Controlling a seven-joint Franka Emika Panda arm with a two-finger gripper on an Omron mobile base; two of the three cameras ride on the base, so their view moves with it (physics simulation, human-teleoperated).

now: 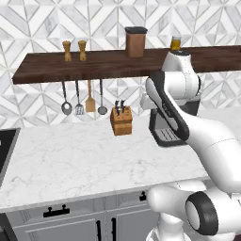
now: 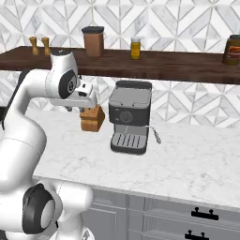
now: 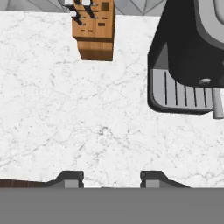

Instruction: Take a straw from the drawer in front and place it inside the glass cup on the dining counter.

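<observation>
The gripper [image 3: 105, 178] is hanging high over the marble worktop [image 1: 84, 160] with its two fingertips [image 3: 70, 178] spread apart, gripping nothing and touching nothing; below it the wooden knife block [image 3: 94, 30] is sitting near the worktop's back edge, just beside the black coffee machine [image 2: 130, 115]; the drawer [image 1: 61, 210] under the worktop's front edge is sitting closed.

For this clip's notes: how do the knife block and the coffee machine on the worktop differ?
The knife block is brown wood; the coffee machine is dark grey and black. The knife block is clearly the smaller, while the coffee machine stands taller and wider. Dark knife handles stick out of the knife block's top; the coffee machine has a ribbed drip tray at its foot and a thin wand at its side. Both stand on the marble worktop near the tiled wall.
</observation>
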